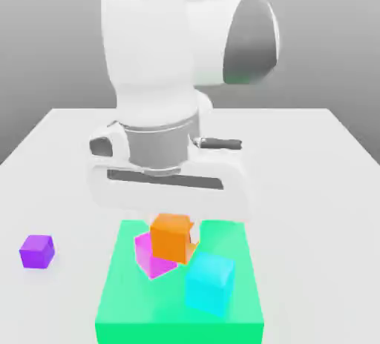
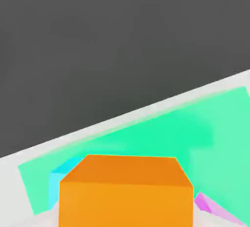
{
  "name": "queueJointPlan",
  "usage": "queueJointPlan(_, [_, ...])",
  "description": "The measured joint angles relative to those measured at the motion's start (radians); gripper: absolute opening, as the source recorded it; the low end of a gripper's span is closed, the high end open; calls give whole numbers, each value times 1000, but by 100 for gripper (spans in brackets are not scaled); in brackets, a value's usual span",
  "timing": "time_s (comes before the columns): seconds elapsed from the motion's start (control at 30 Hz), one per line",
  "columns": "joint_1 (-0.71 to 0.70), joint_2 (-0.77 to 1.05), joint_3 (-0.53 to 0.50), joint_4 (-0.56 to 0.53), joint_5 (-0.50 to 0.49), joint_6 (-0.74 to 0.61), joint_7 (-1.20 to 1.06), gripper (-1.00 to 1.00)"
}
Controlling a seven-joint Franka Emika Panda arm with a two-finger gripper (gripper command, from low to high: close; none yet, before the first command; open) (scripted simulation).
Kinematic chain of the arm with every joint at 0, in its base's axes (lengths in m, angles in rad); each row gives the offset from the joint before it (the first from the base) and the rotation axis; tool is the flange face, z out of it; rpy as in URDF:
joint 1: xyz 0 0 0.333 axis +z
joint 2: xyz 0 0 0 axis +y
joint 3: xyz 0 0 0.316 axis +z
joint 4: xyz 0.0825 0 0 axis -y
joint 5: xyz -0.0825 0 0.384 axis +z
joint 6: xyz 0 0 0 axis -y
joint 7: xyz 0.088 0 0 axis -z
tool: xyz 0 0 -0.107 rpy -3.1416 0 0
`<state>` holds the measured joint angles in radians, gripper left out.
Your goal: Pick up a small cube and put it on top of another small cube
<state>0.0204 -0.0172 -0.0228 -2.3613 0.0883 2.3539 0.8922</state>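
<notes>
The orange cube [image 1: 173, 237] is held between the closed fingers of the gripper [image 1: 172, 220], just over the pink cube [image 1: 152, 259] and overlapping its upper right part in the exterior view. Whether the two cubes touch cannot be told. Both sit over a green mat [image 1: 126, 305] on the white table [image 1: 312, 172].

The orange cube appears offset toward the exterior view's right of the pink one, so if it is released here it could land on an edge, tip, and slide off. A tilted grip would cause the same.

A cyan cube [image 1: 210, 283] stands just beside the pink cube on its near right side, so little room is left there for the fingers to spread. The far and left sides look freer. A purple cube [image 1: 36, 250] lies well apart on the left, off the mat.
</notes>
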Motion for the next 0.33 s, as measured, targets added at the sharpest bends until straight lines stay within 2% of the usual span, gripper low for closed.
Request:
queueJointPlan(0.1, [40,-21,15,-1,-64,-31,-69,-100])
queueJointPlan(0.2, [73,40,5,-26,-80,55,-92,-100])
queueJointPlan(0.23, [68,66,1,-36,-80,93,-94,100])
queueJointPlan(0.33, [65,66,1,-36,-80,93,-94,100])
